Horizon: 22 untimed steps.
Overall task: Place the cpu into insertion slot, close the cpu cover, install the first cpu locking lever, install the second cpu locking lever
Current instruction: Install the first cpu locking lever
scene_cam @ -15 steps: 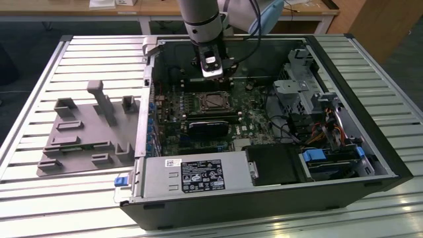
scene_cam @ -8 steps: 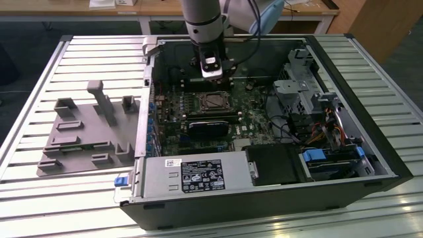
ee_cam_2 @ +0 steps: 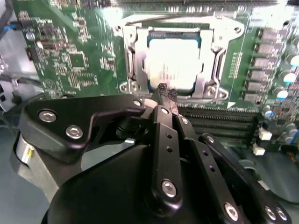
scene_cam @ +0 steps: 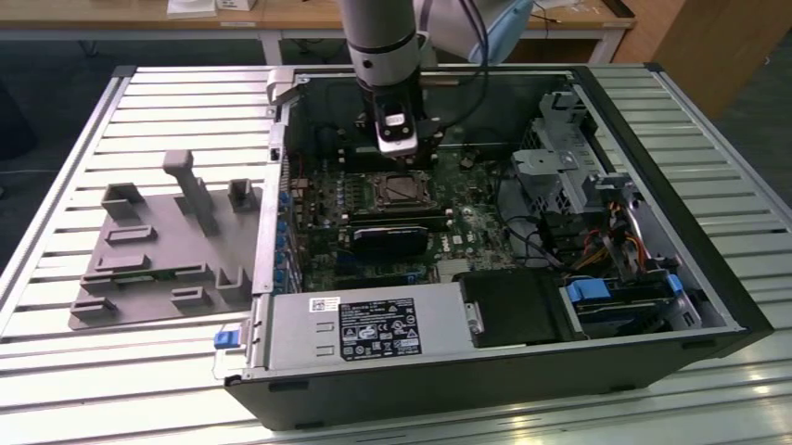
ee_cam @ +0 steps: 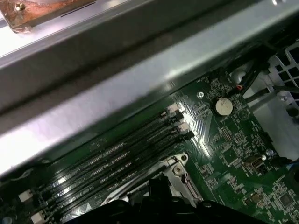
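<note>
Second wrist view: end effector (ee_cam_2: 166,95) fingertips closed together, empty, just beside cpu (ee_cam_2: 174,63) under cpu cover (ee_cam_2: 133,58).

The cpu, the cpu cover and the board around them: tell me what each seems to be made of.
cpu: dull silver-grey metal face, probably; it catches glare.
cpu cover: thin bright sheet metal, apparently stamped, edges shining.
board: green circuit laminate with fine traces and small soldered parts.
hand: matte black links with bright screws; metal or plastic unclear.

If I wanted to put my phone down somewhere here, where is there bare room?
The ribbed metal table has bare strips beside the open black computer case and along its front edge. The grey moulded fixture tray takes up the exterior view's left. Inside the case is crowded, with the black gripper above the green circuit board.
</note>
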Each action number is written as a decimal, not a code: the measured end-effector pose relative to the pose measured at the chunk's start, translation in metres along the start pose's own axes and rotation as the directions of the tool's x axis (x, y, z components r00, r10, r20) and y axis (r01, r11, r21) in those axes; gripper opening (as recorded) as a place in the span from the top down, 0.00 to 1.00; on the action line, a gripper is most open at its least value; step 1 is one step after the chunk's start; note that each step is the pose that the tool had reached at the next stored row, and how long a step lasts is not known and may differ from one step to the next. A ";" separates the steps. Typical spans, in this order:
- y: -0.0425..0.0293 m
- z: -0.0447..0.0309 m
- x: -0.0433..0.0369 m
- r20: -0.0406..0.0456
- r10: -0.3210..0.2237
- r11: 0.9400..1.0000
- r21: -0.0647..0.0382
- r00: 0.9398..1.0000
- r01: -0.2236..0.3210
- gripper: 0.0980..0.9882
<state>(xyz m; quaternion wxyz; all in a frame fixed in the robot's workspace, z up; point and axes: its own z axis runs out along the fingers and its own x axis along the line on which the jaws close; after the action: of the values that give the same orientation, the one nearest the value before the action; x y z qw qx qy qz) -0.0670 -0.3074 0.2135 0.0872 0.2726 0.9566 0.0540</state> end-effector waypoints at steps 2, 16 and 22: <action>-0.0026 -0.0002 -0.0016 0.001 0.000 1.000 0.002 1.000 0.000 1.00; -0.0162 -0.0011 -0.0102 0.012 -0.004 1.000 0.019 1.000 0.003 1.00; -0.0174 -0.0011 -0.0110 0.020 -0.023 0.999 0.035 1.000 0.023 1.00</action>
<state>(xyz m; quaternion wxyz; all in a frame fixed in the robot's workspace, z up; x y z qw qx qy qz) -0.0670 -0.3280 0.2134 0.0929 0.2636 0.9596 0.0336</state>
